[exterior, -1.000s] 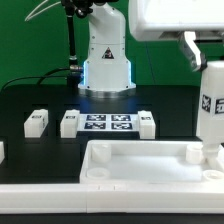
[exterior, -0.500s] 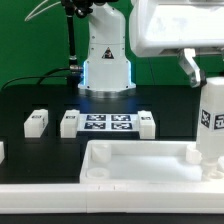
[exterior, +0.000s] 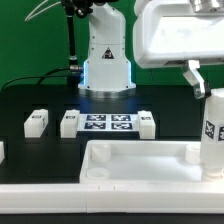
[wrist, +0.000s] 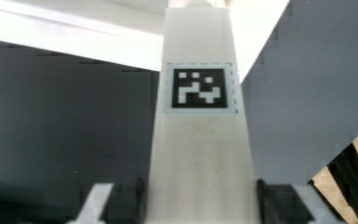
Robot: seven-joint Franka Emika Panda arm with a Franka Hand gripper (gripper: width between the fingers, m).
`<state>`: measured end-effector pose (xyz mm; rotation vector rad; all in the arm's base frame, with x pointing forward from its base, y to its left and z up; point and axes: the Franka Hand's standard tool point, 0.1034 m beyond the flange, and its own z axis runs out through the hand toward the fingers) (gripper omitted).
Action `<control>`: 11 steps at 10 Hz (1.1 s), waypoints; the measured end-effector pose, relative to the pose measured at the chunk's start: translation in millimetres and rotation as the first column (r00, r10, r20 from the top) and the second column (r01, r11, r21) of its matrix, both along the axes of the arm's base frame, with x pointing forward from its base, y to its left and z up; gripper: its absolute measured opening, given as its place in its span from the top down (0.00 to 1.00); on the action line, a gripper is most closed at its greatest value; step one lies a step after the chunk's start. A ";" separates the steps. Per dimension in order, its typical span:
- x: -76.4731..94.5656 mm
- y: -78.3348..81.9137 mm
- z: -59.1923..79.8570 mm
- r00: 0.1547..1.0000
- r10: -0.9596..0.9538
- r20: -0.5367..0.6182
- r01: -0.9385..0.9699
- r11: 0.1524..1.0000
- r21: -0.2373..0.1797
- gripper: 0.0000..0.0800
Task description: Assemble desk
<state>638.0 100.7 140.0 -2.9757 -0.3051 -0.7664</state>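
While you read the exterior view, start at 3 o'clock: the claw (exterior: 209,92) is clamped on the upper end of one white leg (exterior: 213,130), and that leg stands upright with its tag facing the camera. Its foot meets the tabletop (exterior: 130,170) at the corner around 4 o'clock. The raised rim hides the socket, so you cannot tell whether the foot is seated, merely resting on the edge, or hanging just above it. The tabletop itself fills the frame from 4 to 7 o'clock, lying flat on the dark surface (exterior: 30,100). Behind it, near the centre, lies the marker board (exterior: 108,123). Two loose legs (exterior: 37,121) lie at or just beside the board's ends, well apart from the one you hold. The arm base (exterior: 107,55) stands at 12 o'clock.

Turning to the wrist view, you see the leg (wrist: 201,110) running straight away from the camera, tag square on, with a claw (wrist: 188,205) finger pressed to each side. The grip looks centred, and no tilt shows.

From here, the trouble I would expect is at the hidden socket. If the foot sits slightly off the hole, a downward push could catch the rim and either jam the leg or shove the tabletop across the surface, since nothing visible pins it except the white bar along its near side. A twist applied while misaligned could bind the joint. Because the hold is high on a tall part, a sideways load at the foot could also lever the leg askew between the fingers.
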 end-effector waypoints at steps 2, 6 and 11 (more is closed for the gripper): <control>-1.6 1.6 -5.9 1.000 0.002 -0.005 -0.002 1.000 0.000 0.64; -0.9 14.9 -12.2 0.995 -0.019 0.095 0.017 0.999 0.027 0.64; -3.5 14.1 -12.5 0.993 -0.027 0.114 0.025 1.000 0.020 0.32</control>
